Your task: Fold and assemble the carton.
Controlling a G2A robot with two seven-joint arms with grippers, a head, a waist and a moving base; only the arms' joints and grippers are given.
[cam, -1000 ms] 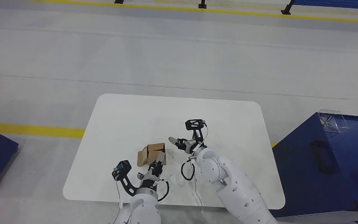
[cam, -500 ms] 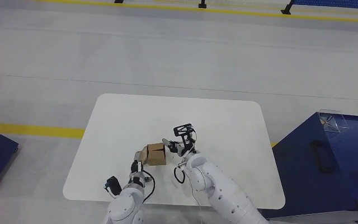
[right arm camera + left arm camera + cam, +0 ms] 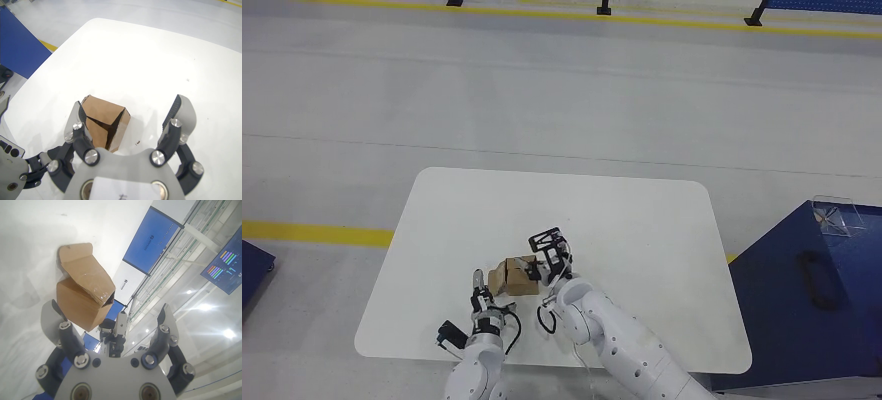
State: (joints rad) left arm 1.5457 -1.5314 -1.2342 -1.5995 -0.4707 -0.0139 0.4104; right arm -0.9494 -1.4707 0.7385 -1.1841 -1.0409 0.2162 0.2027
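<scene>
A small brown carton [image 3: 514, 275] stands on the white table [image 3: 642, 220] near its front edge, its top flaps partly folded in with dark gaps between them [image 3: 104, 121]. My right gripper [image 3: 548, 254] hovers just above and beside it, open [image 3: 130, 111]; one of its fingers [image 3: 78, 111] lies along the carton's side. My left gripper [image 3: 483, 298] sits low at the carton's other side, open [image 3: 110, 313], with nothing between its fingers. From there the carton [image 3: 81, 298] shows one flap sticking up, and the right gripper [image 3: 117, 332] shows behind it.
The table's rounded front edge runs close behind the left arm. A blue cabinet [image 3: 812, 280] stands off the table's right side, another blue block [image 3: 15, 47] past the left side. A yellow floor line [image 3: 312, 235] runs to the left.
The right gripper has moved left and come over the carton. The left gripper has swung from the carton's front to its left side. The carton's flaps stand about as before.
</scene>
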